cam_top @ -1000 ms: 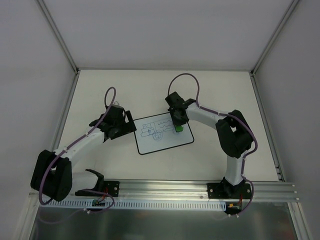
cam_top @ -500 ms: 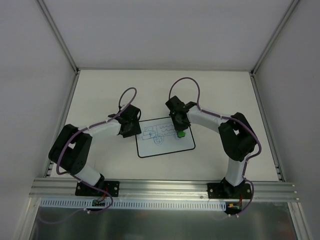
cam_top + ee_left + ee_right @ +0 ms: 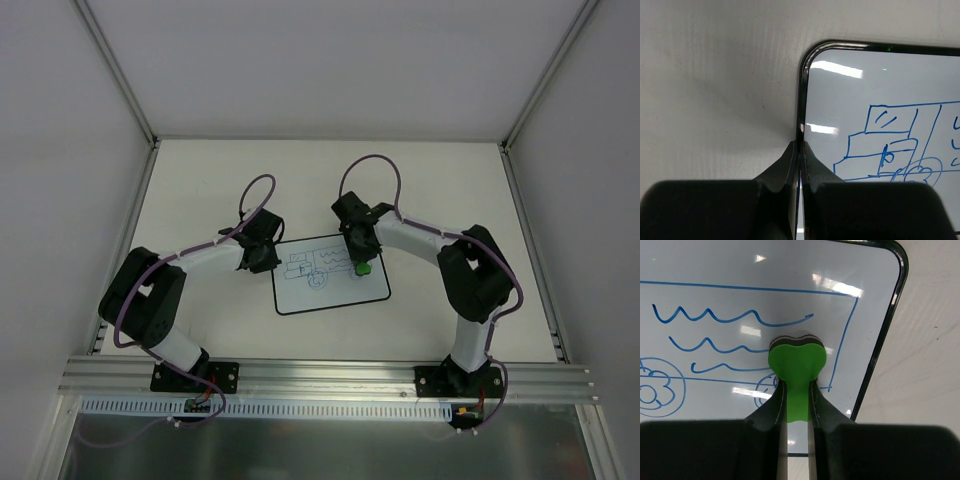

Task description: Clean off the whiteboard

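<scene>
Two-finger right gripper [image 3: 796, 387] squeezes the green eraser [image 3: 797, 357] on the whiteboard [image 3: 715, 280]; left gripper [image 3: 800, 148], fingers together, touches its edge.

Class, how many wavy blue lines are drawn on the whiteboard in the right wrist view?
3, stacked on the whiteboard: top wavy line, the longest; middle wavy line; bottom wavy line, the shortest, meeting the green eraser, which may hide more.

One whiteboard [image 3: 335, 292], one green eraser [image 3: 362, 267], two robot arms [image 3: 200, 258] [image 3: 415, 237].
</scene>
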